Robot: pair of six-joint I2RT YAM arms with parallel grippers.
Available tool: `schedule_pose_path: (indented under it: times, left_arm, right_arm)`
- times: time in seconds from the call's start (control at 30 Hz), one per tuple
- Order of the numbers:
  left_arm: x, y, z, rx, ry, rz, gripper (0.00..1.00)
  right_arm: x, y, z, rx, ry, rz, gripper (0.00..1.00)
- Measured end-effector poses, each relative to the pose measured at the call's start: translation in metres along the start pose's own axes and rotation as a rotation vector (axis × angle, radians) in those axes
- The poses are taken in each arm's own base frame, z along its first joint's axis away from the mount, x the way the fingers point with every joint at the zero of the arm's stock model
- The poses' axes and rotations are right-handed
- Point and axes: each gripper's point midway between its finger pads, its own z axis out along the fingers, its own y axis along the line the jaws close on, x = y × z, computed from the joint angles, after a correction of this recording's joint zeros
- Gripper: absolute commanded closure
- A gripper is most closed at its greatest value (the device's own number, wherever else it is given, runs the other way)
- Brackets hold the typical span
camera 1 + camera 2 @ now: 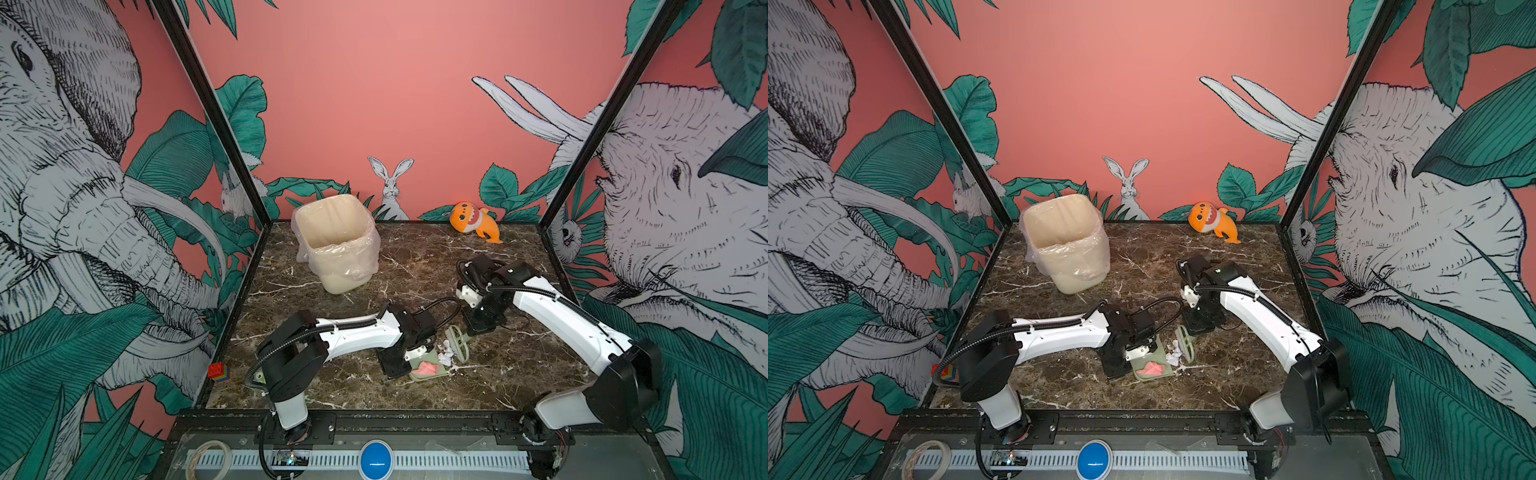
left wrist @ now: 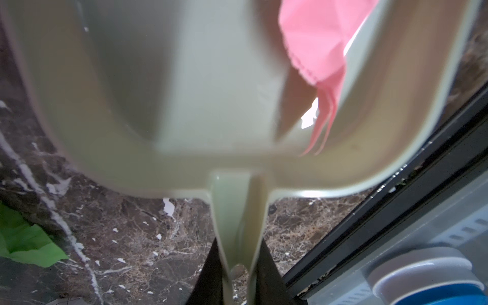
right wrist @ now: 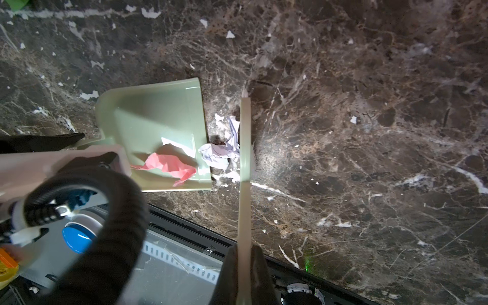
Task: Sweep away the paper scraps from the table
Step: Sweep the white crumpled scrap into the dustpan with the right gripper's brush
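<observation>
My left gripper [image 2: 239, 253] is shut on the handle of the pale green dustpan [image 2: 184, 105], which lies on the table [image 1: 519, 365] near the front middle [image 1: 432, 376]. A pink paper scrap [image 3: 169, 165] lies inside the pan, also seen in both top views [image 1: 427, 368] [image 1: 1152, 368]. My right gripper [image 3: 244, 253] is shut on the brush [image 3: 244, 158] handle. The brush stands just right of the pan's lip, with white paper scraps [image 3: 221, 150] [image 1: 446, 353] between brush and pan. A green scrap [image 2: 23, 243] lies on the table apart from the pan.
A cream bin [image 1: 336, 245] lined with a clear bag stands at the back left. An orange plush shark [image 1: 473, 220] lies at the back right. The black frame edge [image 3: 200, 232] runs close to the pan. A red block [image 1: 217, 370] sits just inside the left edge.
</observation>
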Motion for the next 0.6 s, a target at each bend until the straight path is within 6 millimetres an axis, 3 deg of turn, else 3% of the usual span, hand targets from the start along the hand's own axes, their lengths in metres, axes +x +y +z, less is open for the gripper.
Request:
schedule_pose_path:
  times: [0.37, 0.6]
  left_arm:
    - [0.0, 0.0, 0.001, 0.0, 0.002, 0.0, 0.86]
    - [-0.002, -0.001, 0.001, -0.001, -0.005, 0.005, 0.86]
  right_arm:
    - [-0.016, 0.035, -0.002, -0.102, -0.059, -0.023, 1.0]
    - [-0.021, 0.021, -0.015, -0.036, -0.086, -0.01, 1.0]
